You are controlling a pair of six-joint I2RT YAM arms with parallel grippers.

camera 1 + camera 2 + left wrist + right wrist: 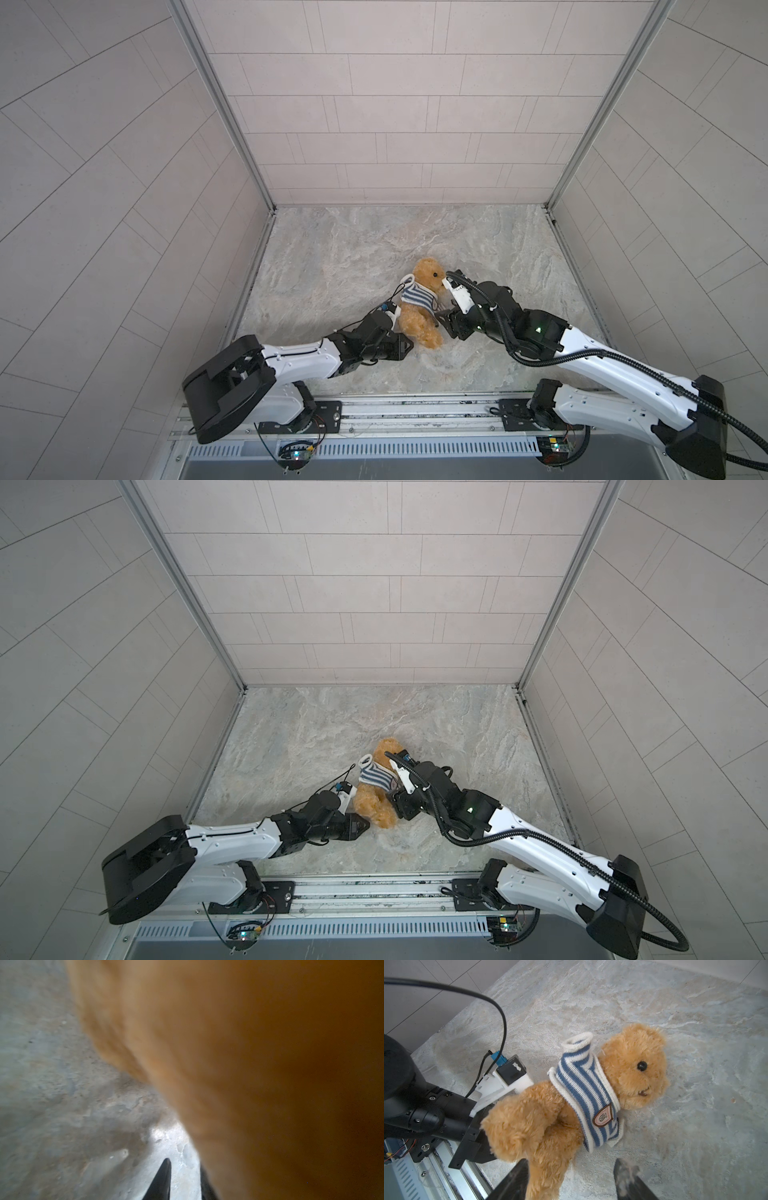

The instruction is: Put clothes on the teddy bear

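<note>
**Teddy bear (529, 1118), part-dressed.** The bear is shown lying on the bench (695, 1022), front of middle, between the two pincers, with its face turned toward the right arm.

The shirt (583, 1088) is seen already over the head. It is gathered as a band round the neck and upper chest, with its badge (603, 1116) outward. One sleeve (578, 1043) stands empty and upright behind the shoulder. No paw is seen through it, and a second sleeve cannot be made out for certain. Belly, rump and legs are left bare.

The task is therefore judged about half done. The arms are yet to be passed through the sleeves, and the hem is yet to be drawn down over the trunk.

The right pincer (571, 1165) is held at the bear's feet with its fingers apart. One leg lies just beside one finger, and nothing is clamped.

The left pincer (184, 1167) is set against the bear's rump. In the left wrist view blurred fur fills most of the frame and covers one finger, so whether the bear is clamped cannot be told.

Tiled walls (415, 104) enclose the bench on three sides, and a rail (415, 409) carries both arms at the front.

The left wrist housing and its cable (500, 1012) lie close behind the empty sleeve. They are judged to crowd any approach to it, and the bunched knit is judged likely to resist being pulled down.
</note>
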